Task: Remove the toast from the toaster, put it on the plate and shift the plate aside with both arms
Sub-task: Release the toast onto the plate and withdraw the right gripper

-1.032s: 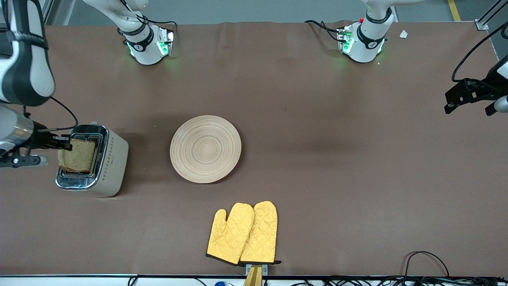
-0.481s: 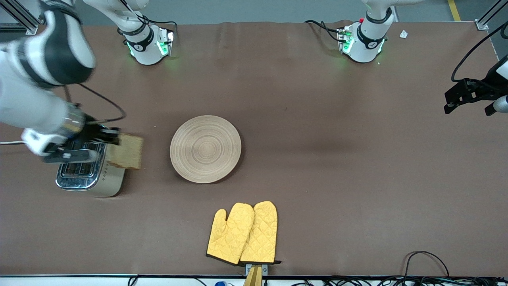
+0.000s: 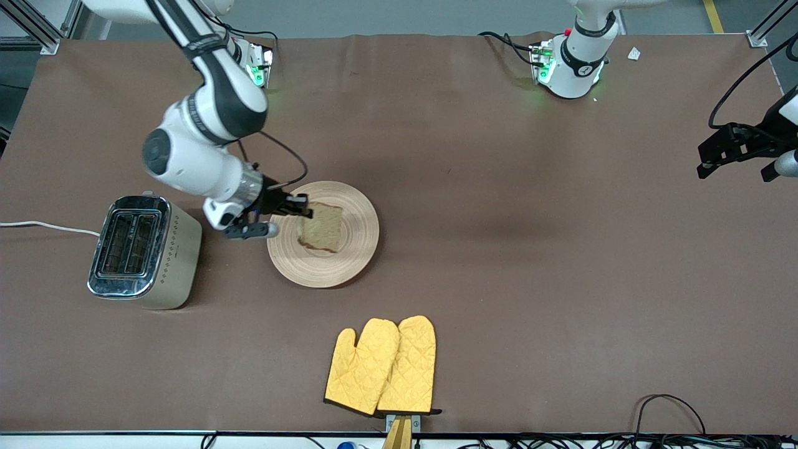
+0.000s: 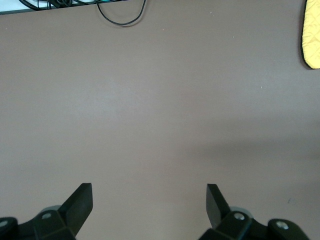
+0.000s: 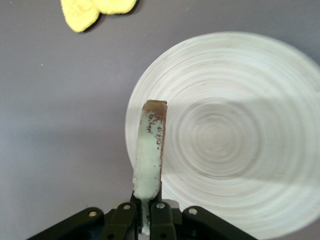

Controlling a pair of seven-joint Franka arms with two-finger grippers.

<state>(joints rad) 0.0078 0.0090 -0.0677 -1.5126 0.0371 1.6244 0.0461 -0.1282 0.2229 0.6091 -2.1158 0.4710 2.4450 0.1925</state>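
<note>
The round tan wooden plate lies mid-table. My right gripper is shut on the toast, a brown speckled slice, and holds it on edge in the air over the plate. In the right wrist view the toast shows edge-on between the shut fingers, with the plate under it. My left gripper waits in the air at the left arm's end of the table. In the left wrist view it is open and empty over bare brown table.
A silver toaster with empty slots stands at the right arm's end, beside the plate. Two yellow oven mitts lie nearer the front camera than the plate. Cables run along the table's near edge.
My right gripper lifted the toast out of the toaster and carried it sideways until it is over the plate. The toaster slots are now empty. The left arm has not moved.
</note>
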